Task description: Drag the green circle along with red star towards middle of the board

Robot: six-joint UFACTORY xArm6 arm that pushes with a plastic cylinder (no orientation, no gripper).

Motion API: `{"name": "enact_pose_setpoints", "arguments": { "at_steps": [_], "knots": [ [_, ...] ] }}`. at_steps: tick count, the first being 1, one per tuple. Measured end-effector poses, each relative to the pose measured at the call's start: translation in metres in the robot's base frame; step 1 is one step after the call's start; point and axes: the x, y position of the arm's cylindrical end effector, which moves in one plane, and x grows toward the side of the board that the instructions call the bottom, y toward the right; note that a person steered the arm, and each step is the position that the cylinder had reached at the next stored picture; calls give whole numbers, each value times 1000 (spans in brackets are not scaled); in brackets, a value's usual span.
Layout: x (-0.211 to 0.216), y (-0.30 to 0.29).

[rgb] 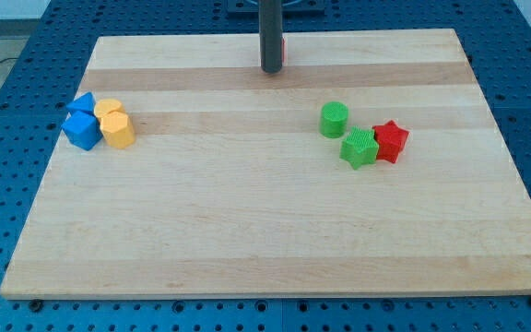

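One dark rod drops straight down from the top centre of the frame, upright, and my tip [271, 70] rests on the wooden board [247, 231] near its far edge, well apart from every block; it carries no claw. At centre right sits the green circle [334, 120], with the red star [391, 141] lower right of it touching a green star [359, 148]. At the left cluster two blue blocks [82, 124] and two yellow ones [114, 124]
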Motion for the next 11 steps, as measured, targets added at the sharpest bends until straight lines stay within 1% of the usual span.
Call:
{"name": "enact_pose_setpoints", "arguments": {
  "at_steps": [1, 2, 3, 4, 5, 6, 7, 8, 9, 10, 11],
  "knots": [
    [-3, 5],
    [20, 71],
    [59, 175],
    [118, 269],
    [188, 282],
    [214, 255],
    [203, 202],
    [168, 157],
    [121, 101],
    [84, 47],
    [62, 5]
  ]
}}
